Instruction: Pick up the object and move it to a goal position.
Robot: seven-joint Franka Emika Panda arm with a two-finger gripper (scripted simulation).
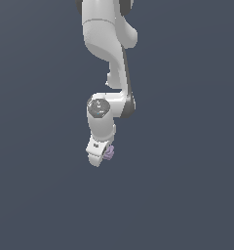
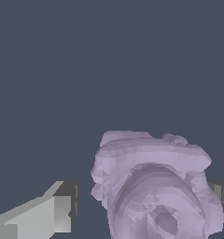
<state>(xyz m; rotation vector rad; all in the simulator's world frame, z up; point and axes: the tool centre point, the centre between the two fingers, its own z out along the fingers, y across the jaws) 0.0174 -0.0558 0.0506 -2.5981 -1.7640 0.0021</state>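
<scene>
**Object: at the gripper, transfer stage unclear**

Object (image 1: 108, 153): small pale lilac blocky piece with a raised round ring. In the exterior view it sits right at the tip of the gripper (image 1: 100, 156), on the exterior view's right side of the white fingers, and is much smaller than the hand. In the wrist view the object (image 2: 153, 186) fills the space between the two fingers: one finger (image 2: 44, 217) shows a clear gap to the piece, while the other finger (image 2: 222, 198) sits at its far edge, seemingly touching.

Gripper: jaws partly apart, straddling the object. With a gap on one side, I cannot tell whether the piece is firmly clamped or merely lying between the fingers.

Arm (image 1: 107, 58): white, reaching down from the top of the exterior view, wrist bent toward the object.

Surface: plain dark blue-grey all round; no shadow or edge shows, so I cannot tell whether the object rests on it or hangs above it.

Progress, as judged: the approach is done and the gripper is placed round the object. A secure grasp is unconfirmed. The carry to the goal is left; no goal marker appears in either view.

Containers: none in view; nothing holds anything apart from the gripper round the object.
</scene>
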